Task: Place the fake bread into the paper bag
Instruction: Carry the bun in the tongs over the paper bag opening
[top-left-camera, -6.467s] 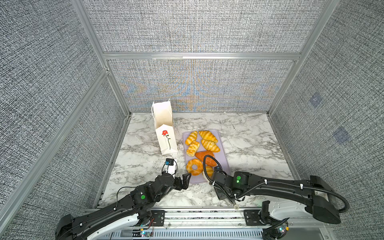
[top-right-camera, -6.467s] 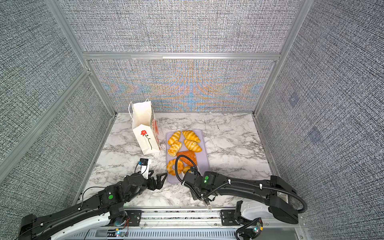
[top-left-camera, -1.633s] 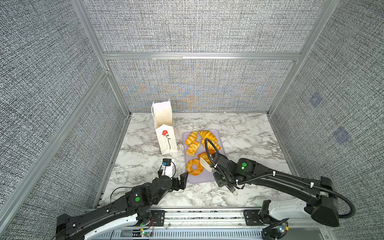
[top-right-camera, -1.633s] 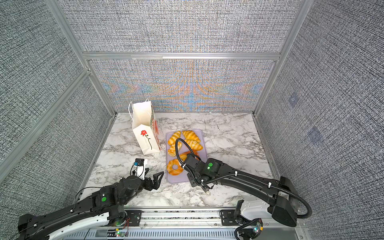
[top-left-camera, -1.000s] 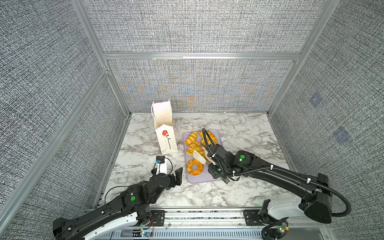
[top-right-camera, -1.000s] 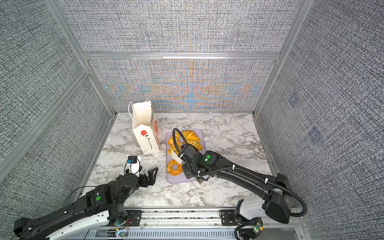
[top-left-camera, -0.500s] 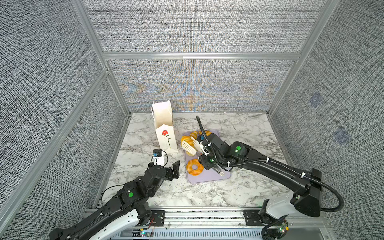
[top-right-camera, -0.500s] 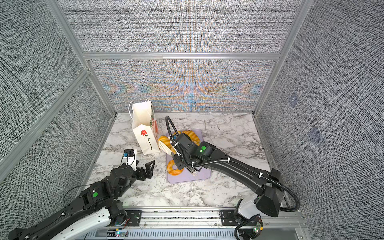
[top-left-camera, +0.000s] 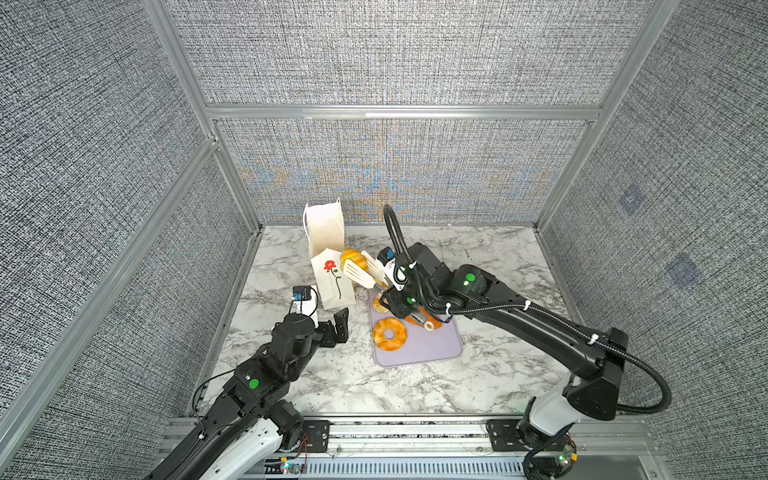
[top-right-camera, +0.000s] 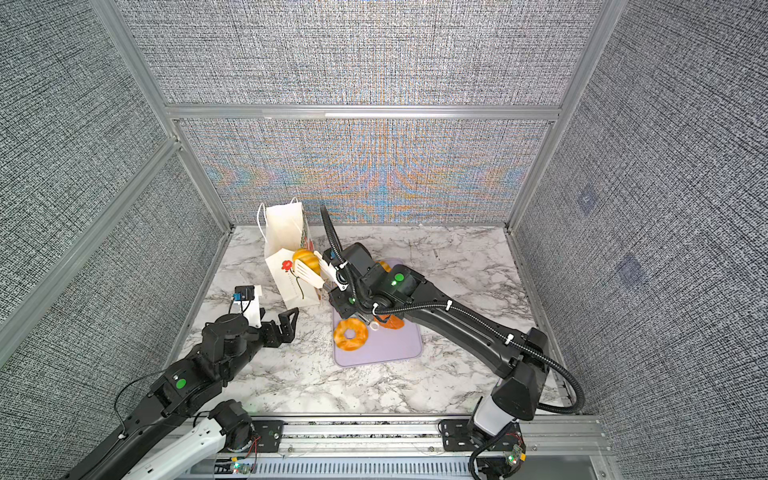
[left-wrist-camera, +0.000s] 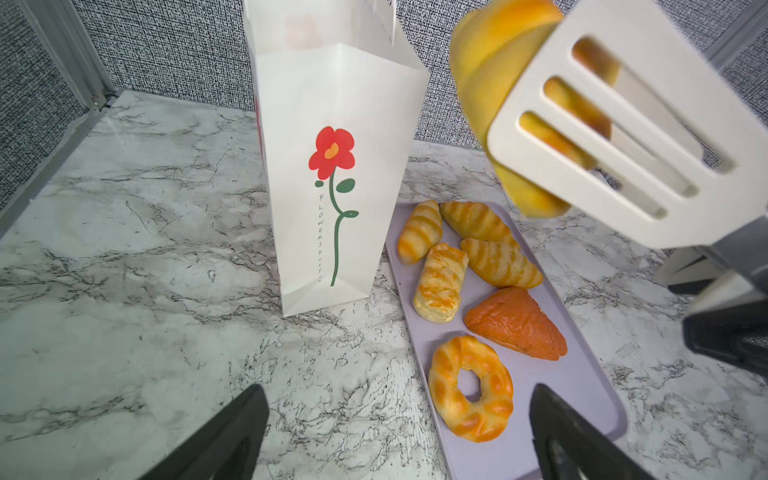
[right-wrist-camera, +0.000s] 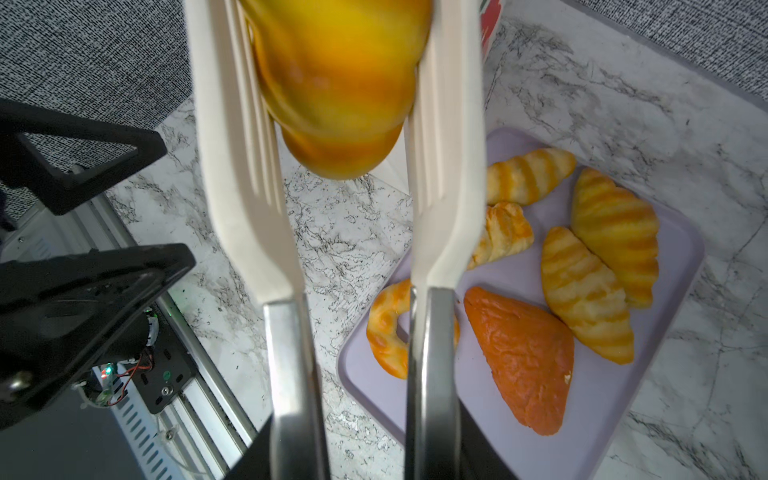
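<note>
Fake bread roll (top-left-camera: 353, 257) up near paper bag (top-left-camera: 332, 276) top; marble bench (top-left-camera: 415, 386), grey fabric walls (top-left-camera: 395, 166).
Right pincer (top-left-camera: 392, 291) clenched on white tongs (top-left-camera: 361, 272) that squeezed the roll; left pincer (top-left-camera: 333, 328) spread wide.

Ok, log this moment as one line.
right hand: shut on tongs | tongs: gripping golden bun, raised beside paper bag top | left hand: open, empty, near bag | purple tray: six pastries on it

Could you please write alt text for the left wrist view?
White slotted tongs hold a golden roll in the air near the top of a standing white paper bag printed with a red flower. Beside the bag, six more pastries lie on a lilac tray; the left claw is open.
</note>
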